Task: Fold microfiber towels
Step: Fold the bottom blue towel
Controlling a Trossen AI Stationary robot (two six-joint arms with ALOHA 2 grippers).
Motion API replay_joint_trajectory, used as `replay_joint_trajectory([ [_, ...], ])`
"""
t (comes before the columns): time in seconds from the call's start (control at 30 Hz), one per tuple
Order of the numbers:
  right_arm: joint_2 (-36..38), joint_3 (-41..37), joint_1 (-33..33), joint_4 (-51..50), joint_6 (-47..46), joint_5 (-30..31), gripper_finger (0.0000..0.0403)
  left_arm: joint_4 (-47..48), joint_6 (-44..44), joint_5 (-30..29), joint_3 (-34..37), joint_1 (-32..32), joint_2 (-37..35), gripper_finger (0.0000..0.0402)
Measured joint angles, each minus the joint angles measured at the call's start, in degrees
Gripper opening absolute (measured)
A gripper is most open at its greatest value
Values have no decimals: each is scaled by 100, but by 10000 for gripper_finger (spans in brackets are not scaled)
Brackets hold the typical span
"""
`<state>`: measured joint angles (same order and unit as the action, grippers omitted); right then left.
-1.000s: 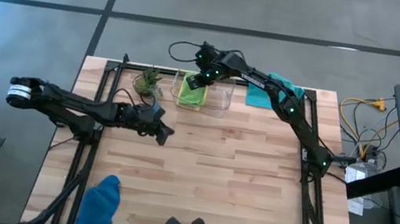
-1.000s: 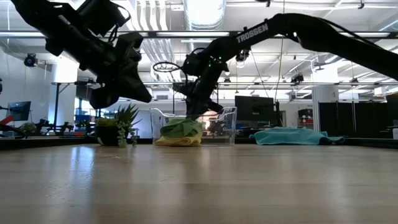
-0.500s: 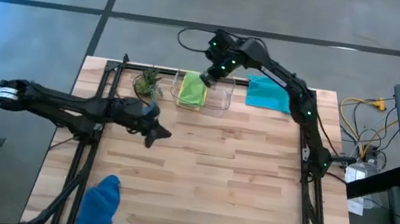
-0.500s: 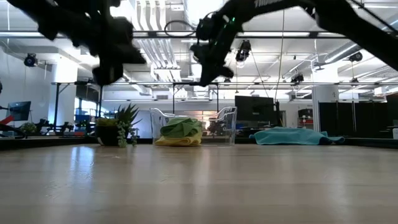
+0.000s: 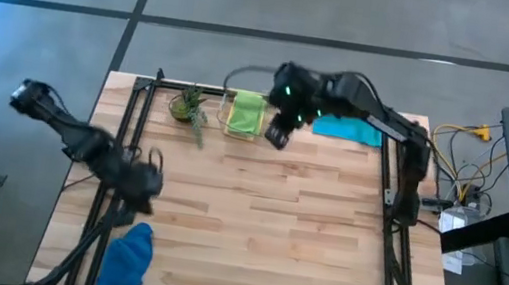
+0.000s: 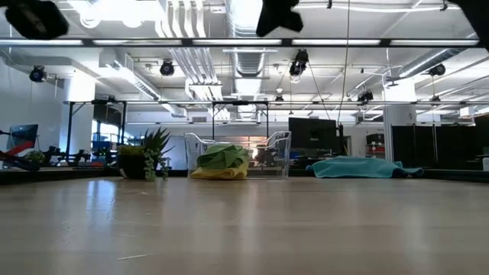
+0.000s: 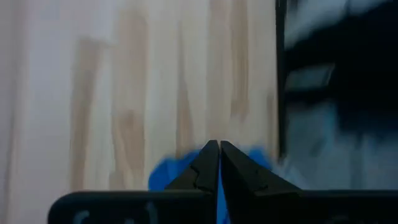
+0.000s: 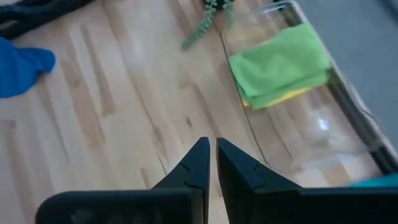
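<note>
- The green towel lies folded on top of the yellow towel inside the clear bin at the far edge of the table; only a thin yellow strip shows under the green.
- The teal towel lies flat on the table just to the right of the bin, also at the far edge.
- The blue towel sits crumpled in a heap near the front left corner of the table, well apart from the others.
- The left gripper hangs over the left side of the table, near the blue towel (its wrist view shows that blue cloth just past the fingertips); its fingers are pressed together and hold nothing.
- The right gripper is above the bin's front right corner, fingers all but touching, with nothing between them.
- A small potted plant stands just to the left of the bin.
</note>
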<state>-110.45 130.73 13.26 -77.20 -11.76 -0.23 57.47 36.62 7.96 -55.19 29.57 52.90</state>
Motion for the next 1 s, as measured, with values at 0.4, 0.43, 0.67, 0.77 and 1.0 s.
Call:
replay_joint_trajectory([
  [0.4, 1206, -2221, -2537, -8, -2216, 2434, 22, 1021, -1077, 536, 623, 1351, 1738, 2],
  [0.43, 1290, -2423, -2686, -10, -2455, 2549, 22, 850, -1198, 651, 722, 1324, 1814, 8],
  [0.67, 1917, -3654, -3401, -2, -3979, 2614, 22, 454, -1650, 593, 1065, 1123, 2069, 100],
  [0.77, 2178, -4032, -3655, 4, -4465, 2602, 22, 214, -1717, 538, 1066, 1032, 2145, 140],
  [1.0, 2847, -4644, -4181, 3, -5162, 2705, 22, -300, -1755, 220, 1076, 921, 2702, 175],
])
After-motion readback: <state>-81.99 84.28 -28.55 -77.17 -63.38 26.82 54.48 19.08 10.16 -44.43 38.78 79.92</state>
